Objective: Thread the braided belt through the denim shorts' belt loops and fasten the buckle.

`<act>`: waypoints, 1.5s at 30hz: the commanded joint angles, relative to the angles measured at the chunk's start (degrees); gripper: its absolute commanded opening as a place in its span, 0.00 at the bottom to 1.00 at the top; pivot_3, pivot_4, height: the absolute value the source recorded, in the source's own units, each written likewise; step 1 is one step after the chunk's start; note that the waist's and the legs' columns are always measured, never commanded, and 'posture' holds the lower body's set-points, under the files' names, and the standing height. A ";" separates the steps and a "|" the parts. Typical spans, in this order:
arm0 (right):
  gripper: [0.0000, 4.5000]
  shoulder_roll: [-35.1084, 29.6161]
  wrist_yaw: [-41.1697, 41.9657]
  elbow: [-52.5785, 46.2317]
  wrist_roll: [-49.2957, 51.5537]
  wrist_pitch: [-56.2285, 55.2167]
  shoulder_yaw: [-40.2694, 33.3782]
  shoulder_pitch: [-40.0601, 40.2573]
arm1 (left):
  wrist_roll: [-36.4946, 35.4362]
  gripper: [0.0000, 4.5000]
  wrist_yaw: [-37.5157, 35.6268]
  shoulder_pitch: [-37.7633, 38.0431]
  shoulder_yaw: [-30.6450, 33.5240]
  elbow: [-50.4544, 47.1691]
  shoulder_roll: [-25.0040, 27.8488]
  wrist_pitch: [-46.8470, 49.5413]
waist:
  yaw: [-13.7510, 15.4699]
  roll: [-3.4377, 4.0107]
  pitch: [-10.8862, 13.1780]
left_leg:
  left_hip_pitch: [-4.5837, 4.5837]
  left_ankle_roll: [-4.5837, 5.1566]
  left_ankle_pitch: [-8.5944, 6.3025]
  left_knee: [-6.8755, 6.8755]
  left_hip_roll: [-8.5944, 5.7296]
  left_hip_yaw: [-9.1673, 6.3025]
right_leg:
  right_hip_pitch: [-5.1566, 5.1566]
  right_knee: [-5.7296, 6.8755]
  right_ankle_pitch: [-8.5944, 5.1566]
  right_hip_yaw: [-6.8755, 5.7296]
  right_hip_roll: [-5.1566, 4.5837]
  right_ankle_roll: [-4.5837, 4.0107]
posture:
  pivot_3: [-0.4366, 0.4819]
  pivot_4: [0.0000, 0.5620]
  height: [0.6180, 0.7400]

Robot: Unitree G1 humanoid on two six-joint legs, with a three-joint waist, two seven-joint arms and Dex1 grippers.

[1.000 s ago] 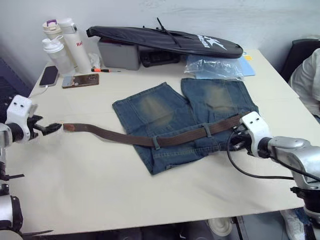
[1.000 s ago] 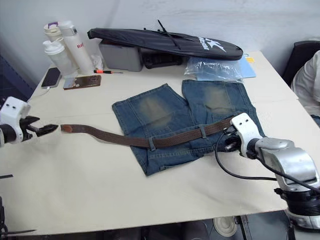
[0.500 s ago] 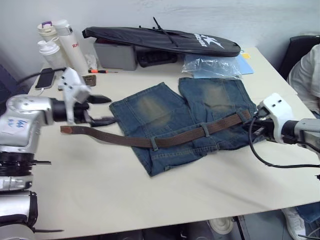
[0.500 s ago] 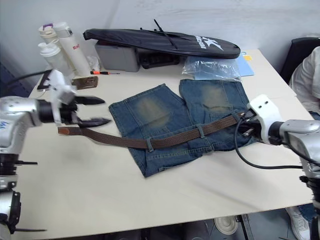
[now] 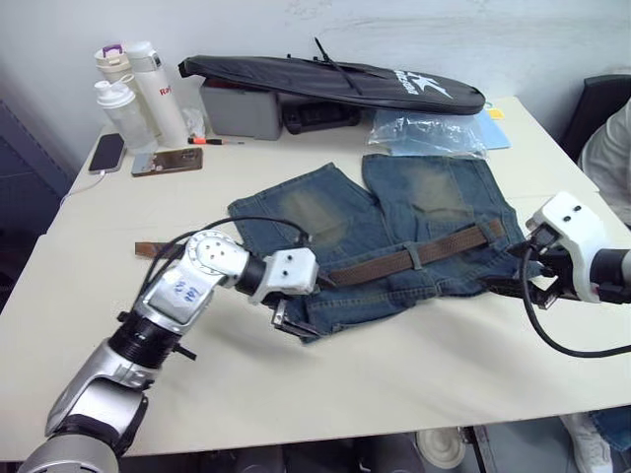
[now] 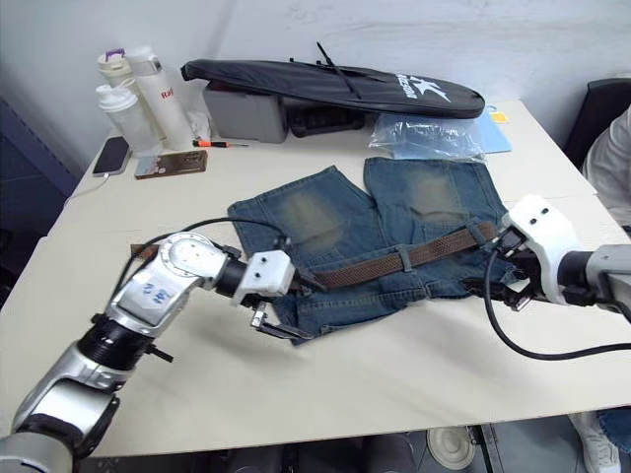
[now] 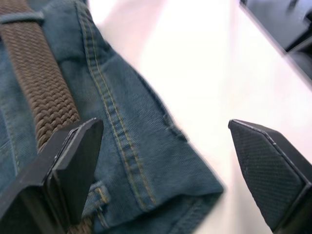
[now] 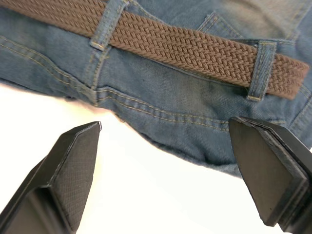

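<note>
The denim shorts [image 5: 394, 212] lie flat in the middle of the table, waistband toward me. The braided belt [image 5: 380, 266] runs along the waistband under the belt loops [image 8: 108, 22], and its tan tip [image 5: 148, 248] trails off to the left on the table. I cannot make out the buckle. My left gripper [image 5: 288, 323] is open, its fingers [image 7: 73, 161] straddling the shorts' near-left waistband corner. My right gripper [image 5: 518, 274] is open just off the shorts' right edge, with another loop [image 8: 258, 70] and the belt's end in front of it.
A long black bag [image 5: 335, 81] lies on a grey box [image 5: 235, 108] at the back. Bottles [image 5: 138, 84] and two phones [image 5: 106, 153] are at the back left. A clear plastic bag [image 5: 429, 133] is behind the shorts. A person [image 5: 613, 148] sits at the right.
My left arm has swung from the belt's tip across to the shorts' near-left corner. My right gripper has opened and drawn back from the belt's right end. The camera has shifted.
</note>
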 commanded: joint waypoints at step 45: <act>1.00 21.63 -6.68 37.96 -6.81 -12.64 20.85 -28.94 | -14.68 0.99 1.27 0.49 25.31 8.22 14.17 28.40 | -1.70 0.16 -0.15 | -0.02 0.19 0.08 0.02 0.05 0.06 | -0.23 0.39 0.22 0.00 0.10 -0.18 | 0.48 0.27 0.19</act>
